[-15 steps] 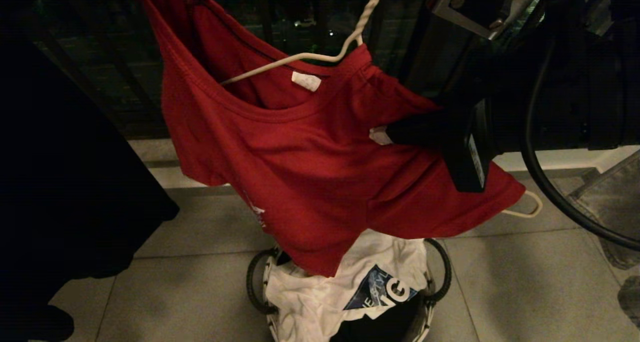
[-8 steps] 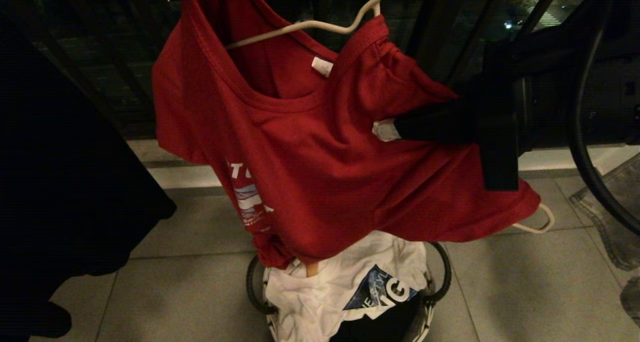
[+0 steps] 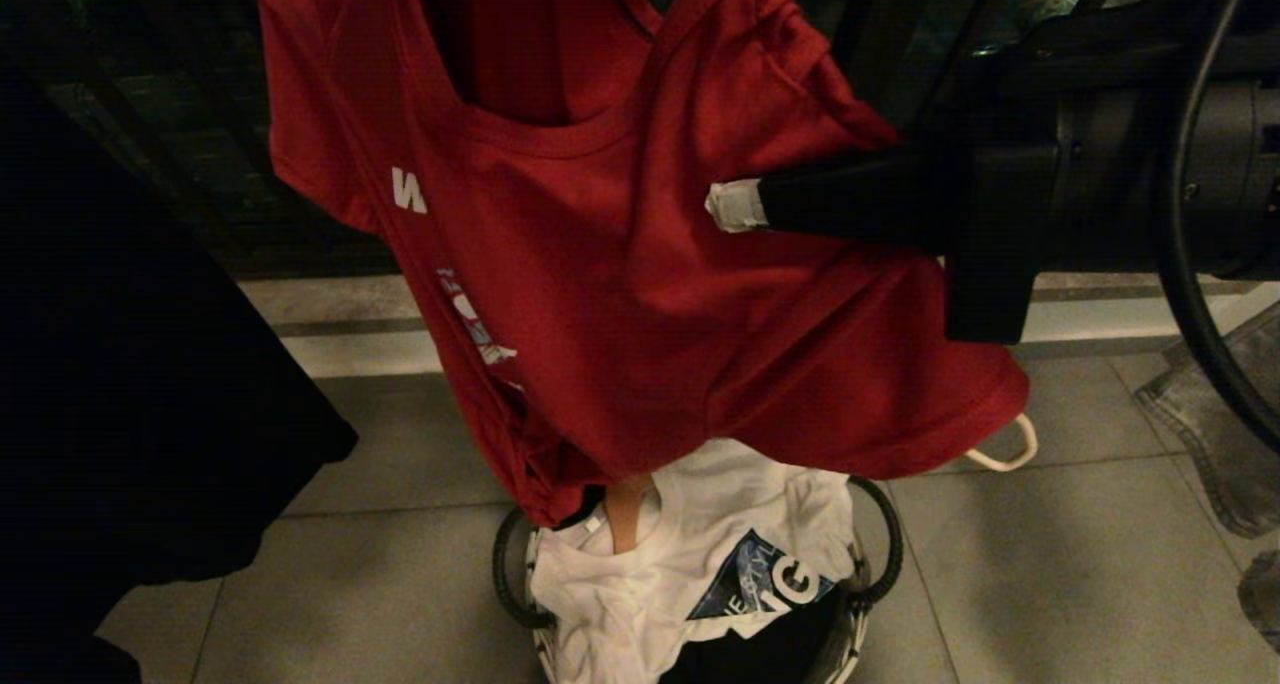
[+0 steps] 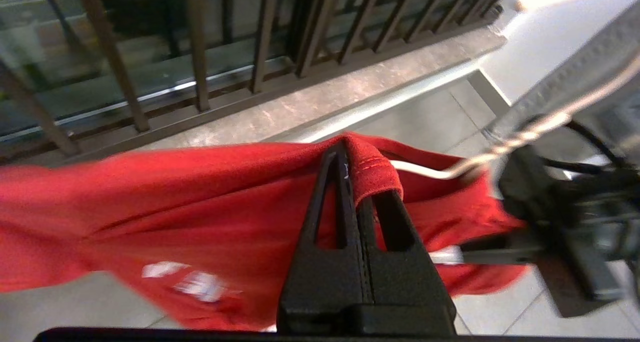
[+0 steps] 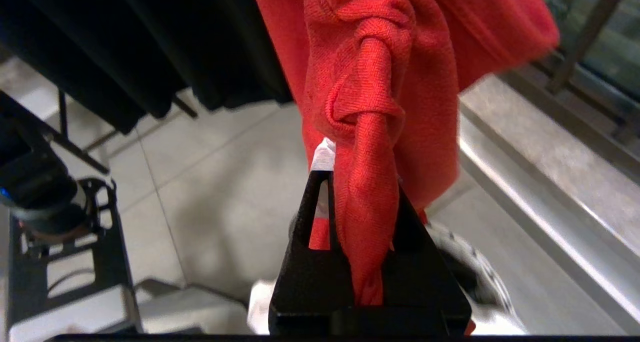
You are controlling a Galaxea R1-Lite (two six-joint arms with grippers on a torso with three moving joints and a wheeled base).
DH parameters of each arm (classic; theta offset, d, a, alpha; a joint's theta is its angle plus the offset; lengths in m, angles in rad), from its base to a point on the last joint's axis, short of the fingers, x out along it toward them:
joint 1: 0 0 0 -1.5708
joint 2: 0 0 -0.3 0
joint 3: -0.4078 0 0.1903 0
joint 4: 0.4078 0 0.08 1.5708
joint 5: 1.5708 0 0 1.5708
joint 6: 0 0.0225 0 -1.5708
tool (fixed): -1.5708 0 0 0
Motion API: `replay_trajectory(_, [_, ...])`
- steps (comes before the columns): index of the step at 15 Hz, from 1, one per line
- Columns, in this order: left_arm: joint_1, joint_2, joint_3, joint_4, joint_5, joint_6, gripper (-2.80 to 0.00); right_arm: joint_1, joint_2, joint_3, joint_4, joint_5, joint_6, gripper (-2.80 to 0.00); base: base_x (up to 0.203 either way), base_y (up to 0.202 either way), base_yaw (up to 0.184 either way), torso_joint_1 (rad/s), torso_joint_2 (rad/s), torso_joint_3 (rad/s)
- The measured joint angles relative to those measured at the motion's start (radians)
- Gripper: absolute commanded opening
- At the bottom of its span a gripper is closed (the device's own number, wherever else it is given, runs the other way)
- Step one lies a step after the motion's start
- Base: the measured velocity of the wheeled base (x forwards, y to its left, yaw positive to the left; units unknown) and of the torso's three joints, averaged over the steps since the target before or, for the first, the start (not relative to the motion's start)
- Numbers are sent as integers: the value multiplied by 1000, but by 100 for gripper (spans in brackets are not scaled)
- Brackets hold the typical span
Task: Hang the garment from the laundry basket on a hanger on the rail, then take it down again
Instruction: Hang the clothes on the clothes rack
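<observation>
The red T-shirt (image 3: 640, 304) hangs above the laundry basket (image 3: 860, 604), threaded on the white wire hanger (image 4: 480, 157). The left gripper (image 4: 357, 182) has its fingers pinching the collar hem; the right gripper (image 5: 350, 202) has its fingers clamped on a bunched fold of the red T-shirt. Judged status: garment on hanger; hooking on the rail and taking down remain. Compared with a second ago, the red T-shirt sits higher above the laundry basket, and its neck label has left the head view.
</observation>
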Motion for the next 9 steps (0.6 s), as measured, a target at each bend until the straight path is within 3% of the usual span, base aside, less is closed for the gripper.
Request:
replay_trajectory(5, [-15,8,0,-69,-37,89,-280,-2,12,61,-105,50,64,-280,0,0,0,0,0,0])
replay_trajectory(9, [-84,-1,0,-69,-58,118,-280,-7,20,107,-209,84,88,-280,0,0,0,0,0,0])
